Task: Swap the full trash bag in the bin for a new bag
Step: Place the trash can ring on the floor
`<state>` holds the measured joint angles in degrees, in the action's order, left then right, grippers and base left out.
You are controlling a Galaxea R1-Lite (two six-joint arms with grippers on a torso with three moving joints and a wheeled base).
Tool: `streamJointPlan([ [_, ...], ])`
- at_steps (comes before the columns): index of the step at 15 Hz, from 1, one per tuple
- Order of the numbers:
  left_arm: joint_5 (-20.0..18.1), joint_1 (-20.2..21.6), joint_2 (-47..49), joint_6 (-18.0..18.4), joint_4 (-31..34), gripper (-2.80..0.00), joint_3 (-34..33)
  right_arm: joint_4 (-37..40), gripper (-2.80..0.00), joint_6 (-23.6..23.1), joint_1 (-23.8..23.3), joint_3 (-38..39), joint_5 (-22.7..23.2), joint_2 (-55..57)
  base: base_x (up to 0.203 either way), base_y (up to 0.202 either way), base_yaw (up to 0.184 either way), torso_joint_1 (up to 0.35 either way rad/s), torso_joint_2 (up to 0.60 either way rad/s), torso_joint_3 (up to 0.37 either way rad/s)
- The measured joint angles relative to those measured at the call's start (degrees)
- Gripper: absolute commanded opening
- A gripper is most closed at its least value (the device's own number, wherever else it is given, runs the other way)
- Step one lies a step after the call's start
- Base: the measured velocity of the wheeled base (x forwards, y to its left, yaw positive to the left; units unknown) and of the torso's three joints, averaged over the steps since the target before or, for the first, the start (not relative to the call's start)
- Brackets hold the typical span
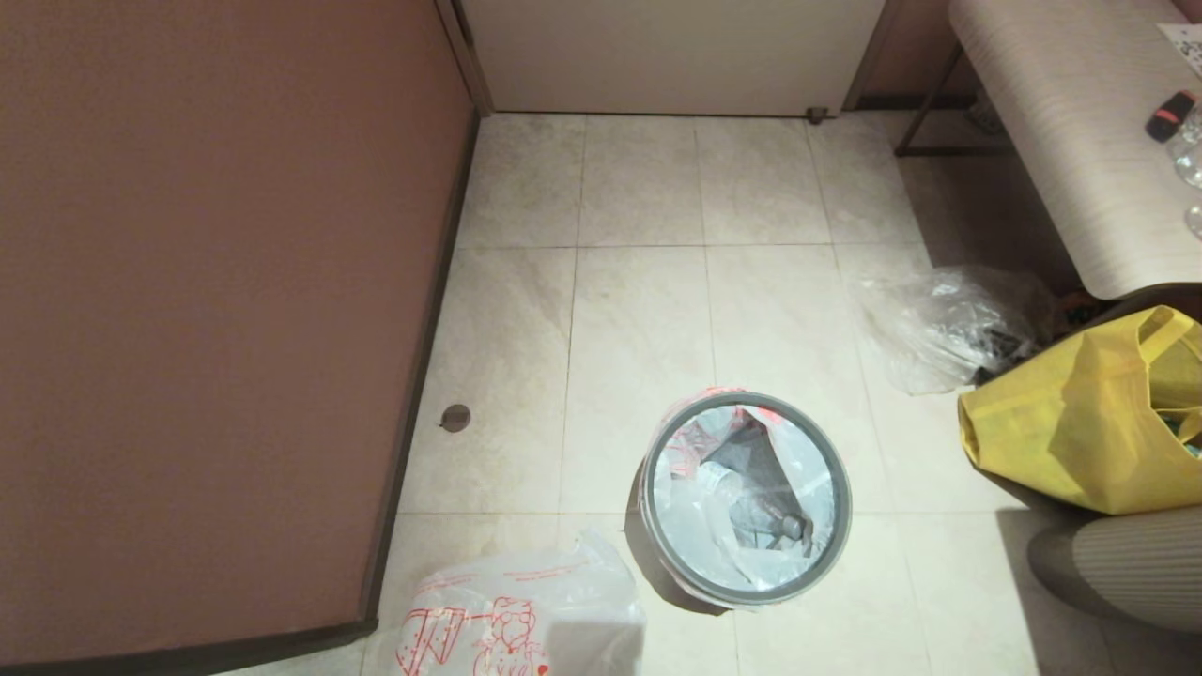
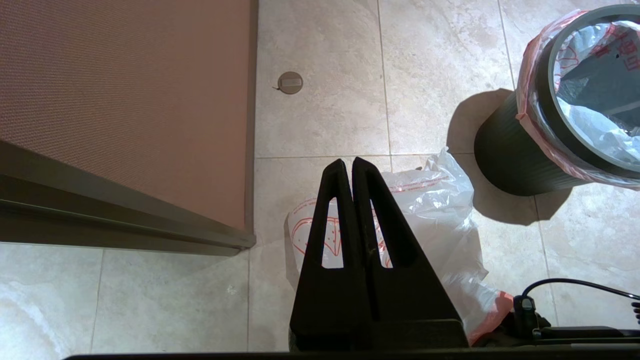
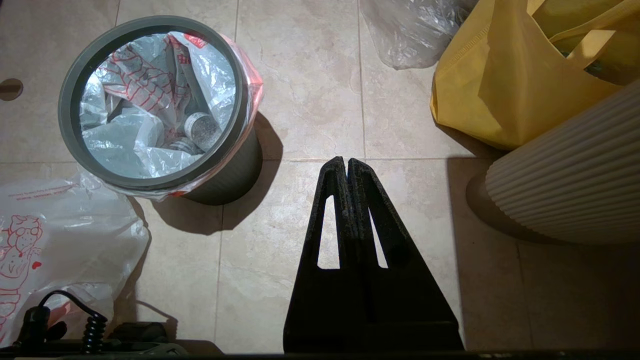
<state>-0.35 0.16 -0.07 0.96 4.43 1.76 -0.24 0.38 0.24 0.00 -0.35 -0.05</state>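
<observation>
The bin [image 1: 747, 499] stands upright on the tiled floor [image 1: 639, 310], its grey hoop [image 1: 836, 469] seated on the rim and clamping the full trash bag [image 1: 695, 479] in place. The bag's orange-red edge folds over the outside of the rim. Inside lie a clear bottle [image 3: 200, 131] and crumpled plastic.

Handling, as judged: the film is thin, soft and slippery, and would tear if dragged against the hoop. The load looks light, though the bottle may shift when lifted. The hoop is stiff and likely must come off first; the bunched film at the rim or the orange-red tips offer the best hold.

The new bag [image 1: 521, 610] lies crumpled on the floor just beside the bin, on the robot's left. It is very light and limp, and likely needs pinching at a raised fold.

The left gripper [image 2: 352, 162] has its jaws pressed together, holding nothing, above the new bag and apart from the bin. The right gripper [image 3: 346, 162] is likewise closed and empty, over bare floor between the bin and a yellow tote bag [image 3: 505, 75]. How high either gripper hangs cannot be told.
</observation>
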Motion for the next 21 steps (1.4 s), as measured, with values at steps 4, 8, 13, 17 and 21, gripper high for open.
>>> streamJointPlan([
  [4, 0.02, 0.00, 0.00, -0.03, -0.02, -2.80, 0.00, 0.00, -2.80, 0.02, -0.02, 0.00, 0.02, 0.00, 0.000, 0.000, 0.000, 0.000, 0.00, 0.000],
  [8, 0.01, 0.00, 0.00, -0.02, 0.00, -2.80, 0.00, 0.18, -2.80, -0.21, 0.02, 0.00, -0.05, 0.00, 0.000, 0.000, 0.000, 0.000, 0.00, 0.000],
  [13, 0.02, 0.00, 0.00, -0.02, 0.01, -2.80, 0.00, 3.75, -2.80, -0.49, -0.13, -3.55, -0.05, 0.41, 0.000, 0.000, 0.000, 0.000, 0.00, 0.000],
  [17, 0.00, 0.00, 0.00, -0.03, 0.00, -2.80, 0.00, 9.74, -2.80, -0.80, -0.20, -12.21, 0.67, 7.33, 0.000, 0.000, 0.000, 0.000, 0.00, 0.000],
  [21, 0.00, 0.00, 0.00, 0.00, 0.04, -2.80, 0.00, 10.39, -2.80, -1.69, -0.24, -21.79, -0.31, 23.16, 0.000, 0.000, 0.000, 0.000, 0.00, 0.000],
])
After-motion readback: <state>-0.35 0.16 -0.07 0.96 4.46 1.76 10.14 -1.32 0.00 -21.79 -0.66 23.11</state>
